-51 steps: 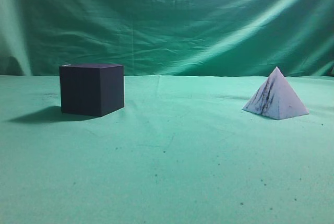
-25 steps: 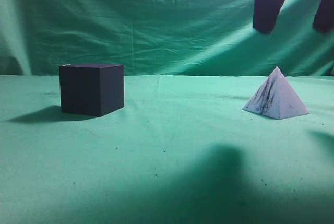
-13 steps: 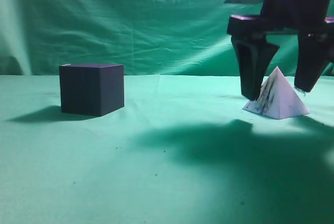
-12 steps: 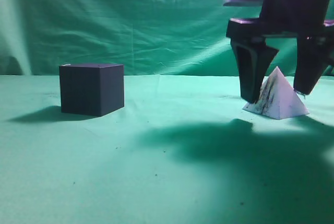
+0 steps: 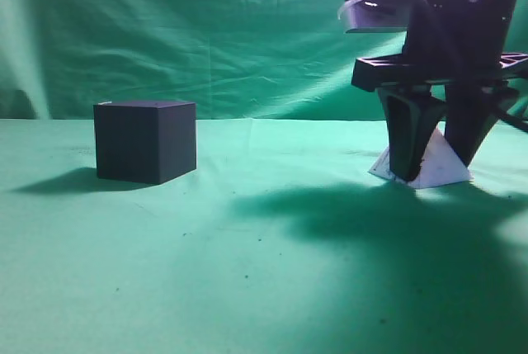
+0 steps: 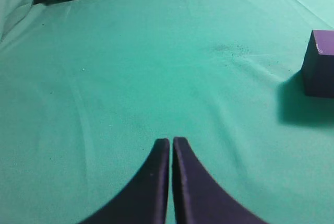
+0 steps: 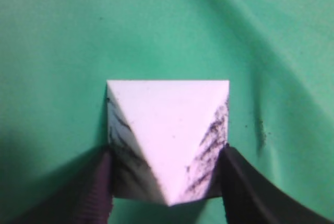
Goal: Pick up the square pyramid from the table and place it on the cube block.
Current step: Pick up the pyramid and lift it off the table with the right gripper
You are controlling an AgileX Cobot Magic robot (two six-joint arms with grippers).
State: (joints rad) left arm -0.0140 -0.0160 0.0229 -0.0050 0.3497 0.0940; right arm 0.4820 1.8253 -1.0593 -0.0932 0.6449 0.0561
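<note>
Worktop (image 5: 247, 271): green cloth, wrinkled, small dark specks, same green on the backdrop cloth (image 5: 206, 32) behind. Cube block (image 5: 145, 140) near the left edge is matte dark navy, near black in the exterior view, more purple in the left wrist view; square pyramid (image 7: 167, 130) near the right edge is pale white-lavender with dark purple-black streaks on its faces. Both claws black: right claw (image 5: 436, 135), left claw (image 6: 171, 182); the right arm carries a pale grey-lavender part (image 5: 375, 9) up top.
</note>
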